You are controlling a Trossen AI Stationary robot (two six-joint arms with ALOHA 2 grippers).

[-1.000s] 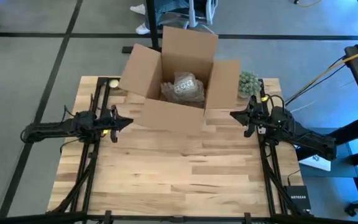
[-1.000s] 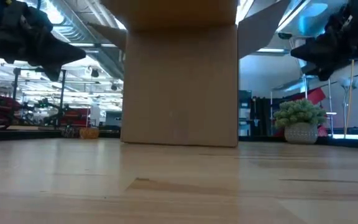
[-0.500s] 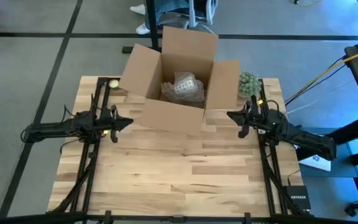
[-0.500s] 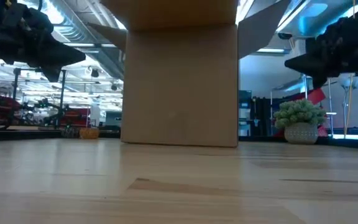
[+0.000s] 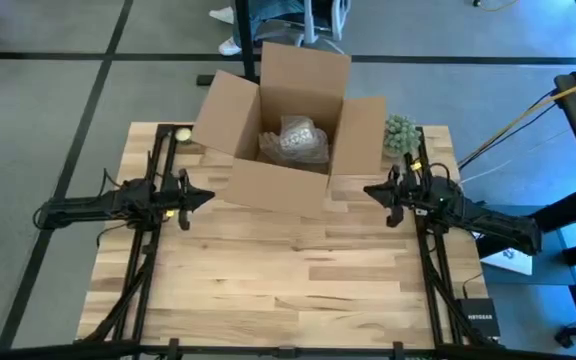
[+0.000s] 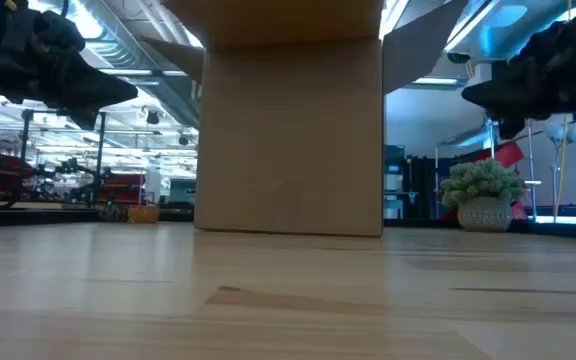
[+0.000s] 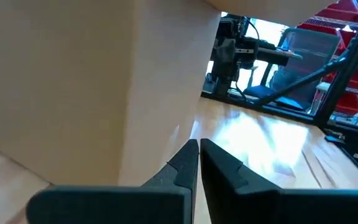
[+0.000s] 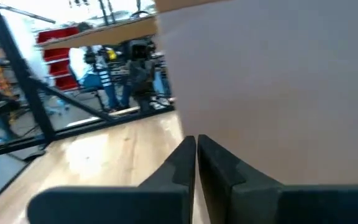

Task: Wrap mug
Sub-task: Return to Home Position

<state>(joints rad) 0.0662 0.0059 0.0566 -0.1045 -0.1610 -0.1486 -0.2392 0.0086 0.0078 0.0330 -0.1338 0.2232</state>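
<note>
Dark and clenched on nothing, the left claw [image 5: 206, 196] hangs above the desk [image 5: 298, 270] just left of the box [image 5: 278, 185], level with the box's front corner and pointing toward it. In its wrist view the two fingers [image 7: 179, 163] meet tip to tip, with only a thin slit between them and the box's side wall filling the left of the view beyond. The right claw [image 5: 368, 188] mirrors it just right of the box, also clenched and empty, its fingers [image 8: 225, 163] pressed together and aimed at the box's other side wall. From the low view both claws float clear of the desk, one on each side of the box.

The box stands at the far middle of the desk with all four flaps open. Inside it, on the box floor, lies the mug [image 5: 293, 140], swathed in bubble wrap [image 5: 315, 152]. A small potted plant [image 5: 400, 133] stands just beside the box's right flap. A small pale round thing with a flat top rests on the desk left of the box, near its left flap.
</note>
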